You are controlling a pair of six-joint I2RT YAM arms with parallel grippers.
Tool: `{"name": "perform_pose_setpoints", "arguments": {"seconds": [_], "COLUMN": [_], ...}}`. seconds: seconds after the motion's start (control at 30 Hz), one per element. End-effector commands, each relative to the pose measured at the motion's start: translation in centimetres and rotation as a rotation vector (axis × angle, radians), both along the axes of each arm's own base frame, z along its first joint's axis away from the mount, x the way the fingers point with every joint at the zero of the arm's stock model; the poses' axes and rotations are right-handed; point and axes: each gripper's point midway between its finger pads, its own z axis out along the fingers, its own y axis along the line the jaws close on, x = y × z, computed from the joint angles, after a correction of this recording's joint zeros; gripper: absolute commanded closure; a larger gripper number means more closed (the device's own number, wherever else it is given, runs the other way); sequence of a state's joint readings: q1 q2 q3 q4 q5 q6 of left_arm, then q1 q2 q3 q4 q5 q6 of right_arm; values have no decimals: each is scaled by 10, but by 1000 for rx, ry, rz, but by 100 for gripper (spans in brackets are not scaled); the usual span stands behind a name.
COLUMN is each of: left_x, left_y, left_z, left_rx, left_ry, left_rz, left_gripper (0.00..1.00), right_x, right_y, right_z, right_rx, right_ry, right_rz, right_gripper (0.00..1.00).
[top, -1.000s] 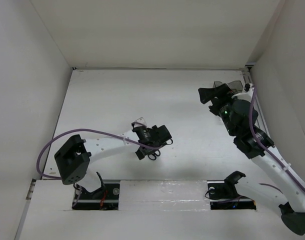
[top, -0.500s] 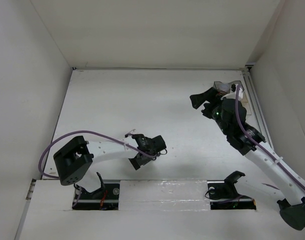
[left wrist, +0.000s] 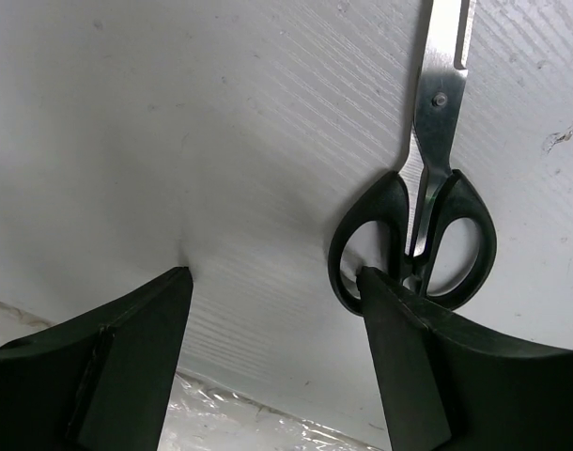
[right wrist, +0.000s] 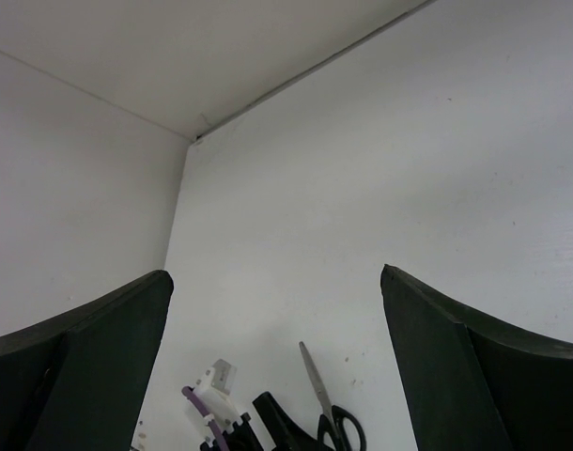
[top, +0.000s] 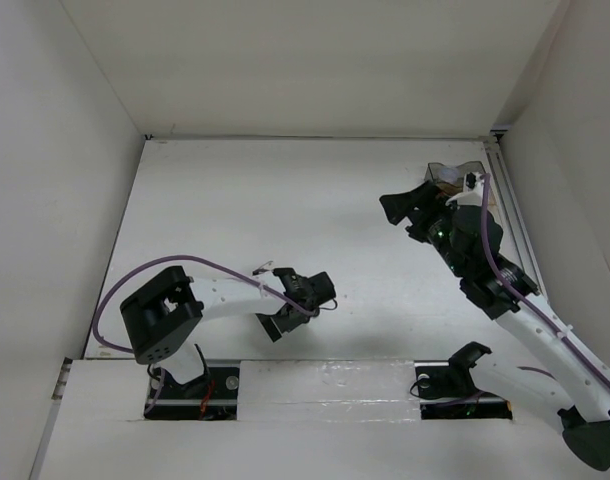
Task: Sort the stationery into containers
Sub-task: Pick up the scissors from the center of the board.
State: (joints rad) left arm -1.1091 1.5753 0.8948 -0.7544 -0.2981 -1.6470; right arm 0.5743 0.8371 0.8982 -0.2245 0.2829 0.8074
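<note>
Scissors (left wrist: pixel 425 178) and organiser (top: pixel 447 172), well apart on the bench (left wrist: pixel 174 141)
I see the scissors, black handles and silver blades, lying flat with blades closed on the near part of the white bench. The smoky-brown translucent organiser stands upright in the far right corner; its contents I cannot make out.

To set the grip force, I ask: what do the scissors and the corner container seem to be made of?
The scissors: blades look like bare metal, silver with bright reflections; handles like smooth black plastic. The container: seemingly translucent smoky-brown plastic, but too small to be sure.
</note>
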Motion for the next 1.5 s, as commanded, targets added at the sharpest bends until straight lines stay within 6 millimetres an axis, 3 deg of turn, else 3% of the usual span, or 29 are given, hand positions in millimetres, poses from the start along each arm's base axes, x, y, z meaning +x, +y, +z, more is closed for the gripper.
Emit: {"name": "perform_pose_setpoints", "arguments": {"seconds": [0.0,0.1,0.23,0.33,0.37,0.47,0.6,0.77,0.8,0.97,1.0,1.13,1.23,1.27,1.37,1.47], "left_x": [10,13,10,9,5,-1,-3,14,20,44,47,63,70,71,75,75], "left_y": [1,0,7,0,1,4,0,-22,-19,-15,-15,-13,-20,-18,-24,-24], "left_z": [0,0,-12,-18,-23,-36,-50,-55,-53,-14,-1,43,73,77,105,126], "left_rx": [12,15,35,4,10,22,0,-46,-11,80,67,46,5,12,-24,-59], "left_ry": [-31,-30,-8,4,23,55,67,0,-29,-164,-193,-324,-395,-409,-462,-506], "left_rz": [56,56,57,47,47,40,-3,-173,-207,-270,-277,-296,-364,-381,-422,-438], "left_gripper": [32,34,51,58,65,72,100,100,100,100,100,100,100,100,100,100], "right_x": [-3,-3,-4,-6,-6,-10,-12,2,6,30,36,37,27,13,-7,-17], "right_y": [5,5,6,5,5,3,9,14,14,8,10,26,51,72,109,128], "right_z": [15,15,15,18,18,24,22,10,5,-29,-41,-54,-66,-63,-77,-80], "right_rx": [30,30,31,37,37,38,32,3,1,-14,-18,-3,1,17,-11,-21], "right_ry": [-61,-61,-61,-70,-70,-90,-94,-74,-63,38,77,101,110,87,79,59], "right_rz": [41,41,52,52,52,53,100,167,174,215,229,319,441,550,712,772], "right_gripper": [2,2,2,2,2,2,2,0,0,0,2,2,4,4,4,5]}}
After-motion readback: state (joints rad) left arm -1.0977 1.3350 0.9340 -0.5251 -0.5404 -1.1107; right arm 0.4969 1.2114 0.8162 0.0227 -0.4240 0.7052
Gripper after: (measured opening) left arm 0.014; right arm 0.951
